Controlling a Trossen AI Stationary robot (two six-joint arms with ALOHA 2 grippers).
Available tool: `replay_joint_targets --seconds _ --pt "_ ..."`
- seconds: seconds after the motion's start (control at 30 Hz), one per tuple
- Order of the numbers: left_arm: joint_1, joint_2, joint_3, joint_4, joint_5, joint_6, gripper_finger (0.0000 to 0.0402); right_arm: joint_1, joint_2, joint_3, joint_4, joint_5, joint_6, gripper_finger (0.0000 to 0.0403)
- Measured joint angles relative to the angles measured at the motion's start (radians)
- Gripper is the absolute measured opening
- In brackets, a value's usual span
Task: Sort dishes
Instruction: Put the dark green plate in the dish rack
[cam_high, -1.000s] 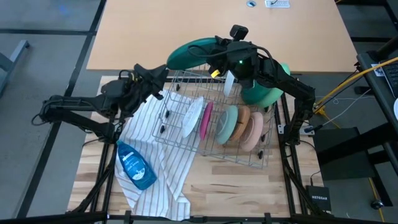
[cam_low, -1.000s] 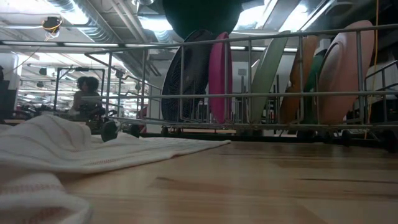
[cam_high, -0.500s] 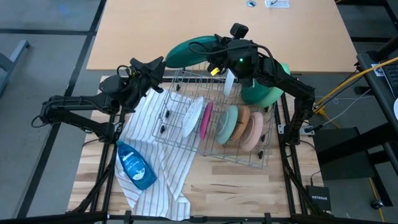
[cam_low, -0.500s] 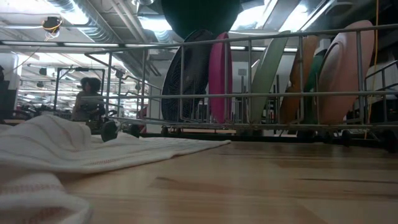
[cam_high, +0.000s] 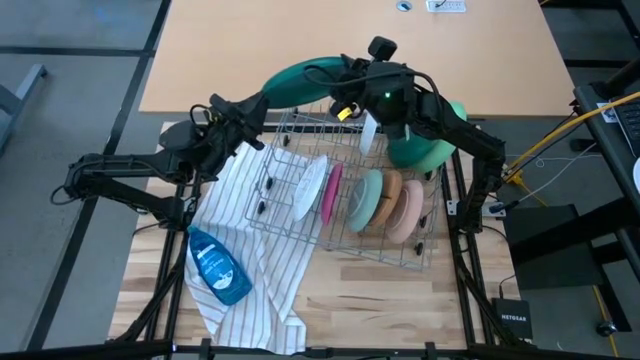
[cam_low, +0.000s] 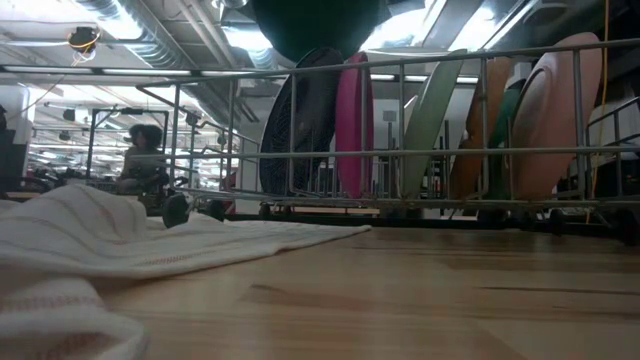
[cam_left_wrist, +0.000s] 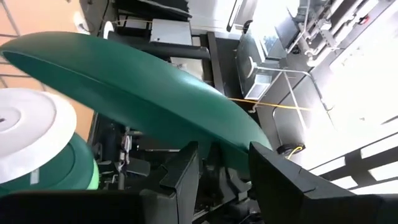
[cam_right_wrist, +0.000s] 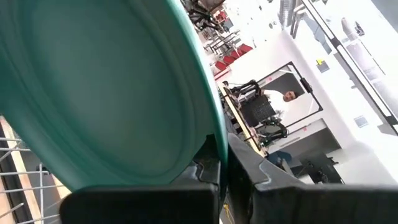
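Lying under everything, the wooden table (cam_high: 370, 300) is showing bare wood along its near edge and its near right corner, so that is the open room for moving. The big tan board (cam_high: 300, 45) behind it is bare too.

The striped cloth (cam_high: 250, 270) is covering the left part of the table and reaching under the grey wire rack (cam_high: 290, 190). The rack is sitting in the middle. Its left edge is holding no dishes.

The dark green plate (cam_high: 300, 85) is hanging in the air over the rack's far left corner. The right gripper (cam_high: 345, 100) is pinching the plate's rim with its fingers pressed tight. The left gripper (cam_high: 250, 110) is sitting at the plate's other end with its fingers (cam_left_wrist: 186, 171) apart, one on each side of the rim. I cannot tell if they are touching it.

Five plates are standing on edge in the rack: a white plate (cam_high: 310, 188), a magenta plate (cam_high: 331, 195), a sage plate (cam_high: 367, 200), a tan plate (cam_high: 388, 195) and a peach plate (cam_high: 406, 212). They are packing the middle and right side close together.

A stack of green bowls (cam_high: 425, 150) is sitting in the rack's far right corner, under the right arm. The wrist view is showing a white dish (cam_left_wrist: 31, 124) beside it.

The blue soap bottle (cam_high: 218, 265) is lying on the cloth near the left front.
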Motion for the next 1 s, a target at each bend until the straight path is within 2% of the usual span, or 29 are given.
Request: replay_joint_targets --seconds 0.27,0.4,1.0 --pt "-0.008 0.0 0.0 0.127 0.0 0.125 0.0129 0.0 0.001 0.0 0.007 0.001 0.005 0.0009" --pt "0.005 0.0 0.0 0.133 0.0 0.137 0.0129 0.0 0.001 0.0 0.009 -0.018 0.005 0.0008" --pt "0.081 -0.003 0.0 0.139 -0.008 0.136 0.0129 -0.002 0.001 0.0 0.019 -0.22 0.11 0.0011"
